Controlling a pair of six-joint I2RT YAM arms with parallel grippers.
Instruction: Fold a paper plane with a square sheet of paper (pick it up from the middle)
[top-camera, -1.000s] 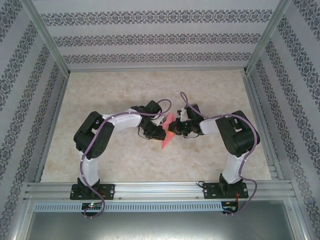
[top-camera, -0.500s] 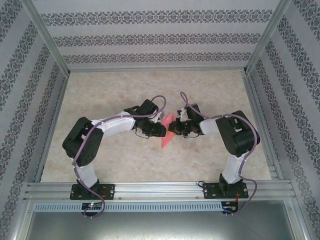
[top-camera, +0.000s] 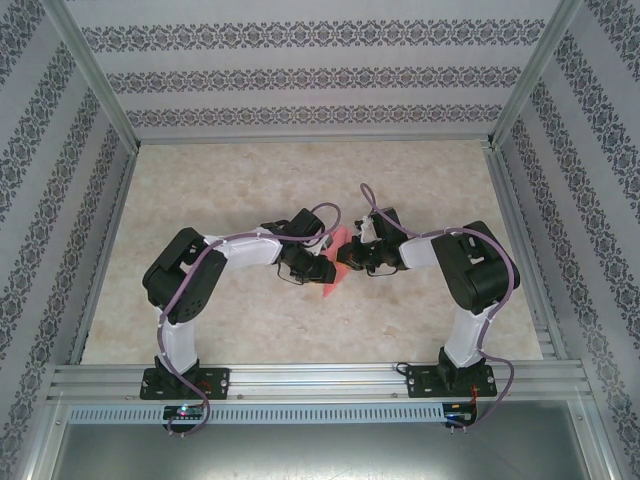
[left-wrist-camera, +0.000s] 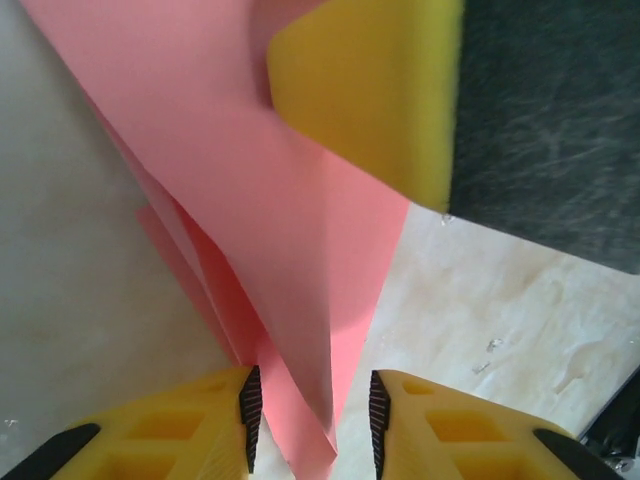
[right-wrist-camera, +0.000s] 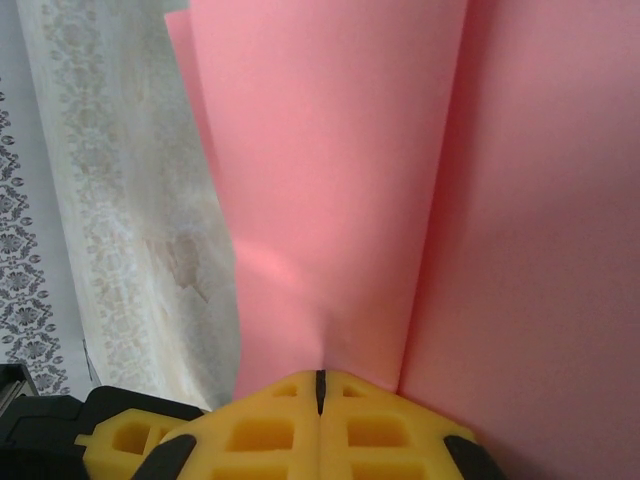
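The salmon-pink sheet of paper (top-camera: 331, 287) is folded into a narrow pointed shape and rests on the table between the two arms. My right gripper (top-camera: 353, 257) is shut on it, its yellow jaws (right-wrist-camera: 320, 378) pressed together on a crease of the paper (right-wrist-camera: 340, 180). My left gripper (top-camera: 322, 266) comes in from the left. In the left wrist view its jaws (left-wrist-camera: 310, 405) stand open astride the paper's pointed end (left-wrist-camera: 300, 350); the folds lie against the left pad, with a gap to the right pad. A yellow finger of the right gripper (left-wrist-camera: 370, 90) shows above.
The marbled beige tabletop (top-camera: 300, 170) stretches around the arms, closed in by patterned walls and an aluminium frame (top-camera: 310, 380) along the near edge. Both arm bases sit on that near rail.
The left arm's elbow swung out to the left and came back, and its gripper shifted a little along the paper toward the point. The right arm and its grip have not moved.
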